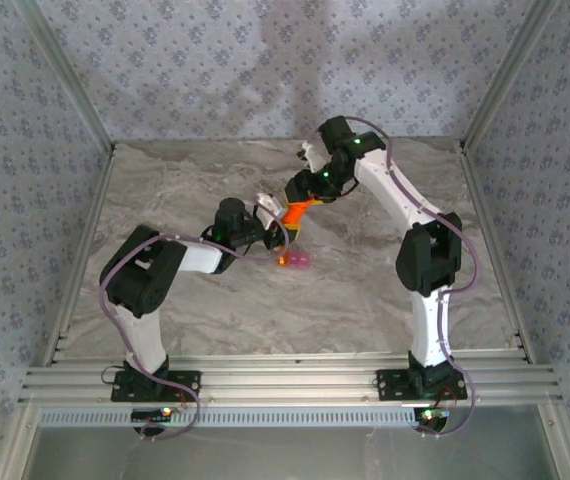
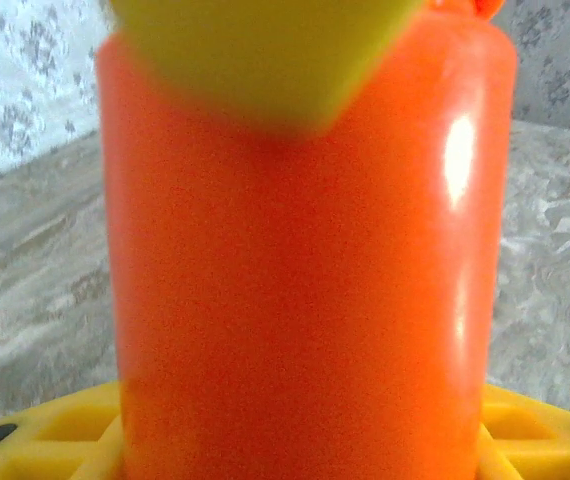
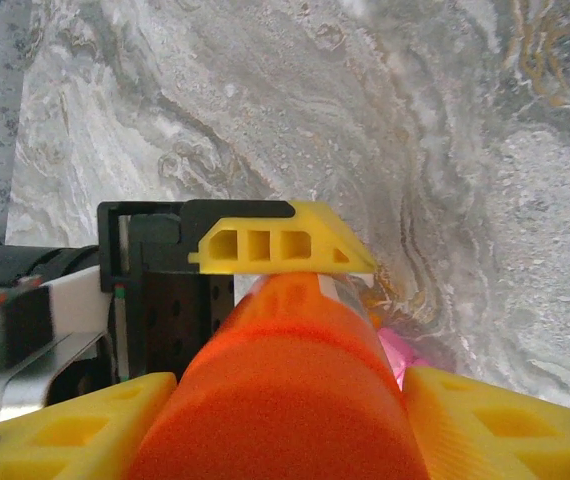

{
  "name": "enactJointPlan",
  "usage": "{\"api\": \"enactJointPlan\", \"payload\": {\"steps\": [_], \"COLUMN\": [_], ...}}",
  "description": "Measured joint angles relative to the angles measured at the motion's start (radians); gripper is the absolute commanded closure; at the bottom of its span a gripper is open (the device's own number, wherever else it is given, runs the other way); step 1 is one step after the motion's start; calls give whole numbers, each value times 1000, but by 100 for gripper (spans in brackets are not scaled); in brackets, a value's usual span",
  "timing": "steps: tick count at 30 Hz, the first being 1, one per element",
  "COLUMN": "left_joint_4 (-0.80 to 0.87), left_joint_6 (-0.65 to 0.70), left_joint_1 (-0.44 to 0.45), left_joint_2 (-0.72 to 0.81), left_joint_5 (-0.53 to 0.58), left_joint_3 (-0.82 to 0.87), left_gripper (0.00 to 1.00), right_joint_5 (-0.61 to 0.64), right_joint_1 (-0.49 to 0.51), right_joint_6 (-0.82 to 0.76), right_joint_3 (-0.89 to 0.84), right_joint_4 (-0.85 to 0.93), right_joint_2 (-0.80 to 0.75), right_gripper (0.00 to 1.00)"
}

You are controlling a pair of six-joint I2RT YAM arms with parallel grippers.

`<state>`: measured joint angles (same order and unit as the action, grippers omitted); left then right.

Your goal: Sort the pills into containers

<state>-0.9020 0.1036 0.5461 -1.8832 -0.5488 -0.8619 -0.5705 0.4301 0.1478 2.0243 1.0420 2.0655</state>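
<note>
Screening the containers [image 1: 296,260], bottle [image 2: 305,260] sits clamped in left gripper [image 2: 305,445] (right gripper [image 3: 285,430]: unclear).

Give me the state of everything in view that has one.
left gripper, shut on the orange bottle.
right gripper, fingers flanking the bottle's end; grip unclear.
orange bottle, held up off the table.
containers, resting on the table, unheld; open or closed unclear.
</note>
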Motion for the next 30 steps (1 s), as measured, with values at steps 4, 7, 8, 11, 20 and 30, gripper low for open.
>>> {"api": "enactJointPlan", "payload": {"steps": [4, 7, 8, 11, 20, 30], "left_joint_4": [-34, -55, -64, -83, -91, -95], "left_joint_6": [-1, -4, -7, -11, -11, -11], "left_joint_1": [2, 3, 4, 5, 6, 6], "left_joint_2": [17, 21, 23, 23, 23, 23], "left_joint_5": [-2, -2, -1, -1, -1, -1], "left_joint_3": [-2, -2, -2, -6, -8, -11], "left_gripper": [100, 100, 100, 100, 100, 100], "right_joint_5": [-6, -10, -10, -13, -38, -51], "right_joint_1": [4, 2, -1, -10, -63, -88], "right_joint_6": [21, 39, 45, 62, 135, 190], "right_joint_3": [3, 3, 3, 3, -34, -138], "right_joint_4": [-7, -19, -24, -42, -171, -277], "right_joint_2": [-6, -20, -25, -44, -142, -184], "right_gripper": [32, 29, 28, 25, 22, 26]}}
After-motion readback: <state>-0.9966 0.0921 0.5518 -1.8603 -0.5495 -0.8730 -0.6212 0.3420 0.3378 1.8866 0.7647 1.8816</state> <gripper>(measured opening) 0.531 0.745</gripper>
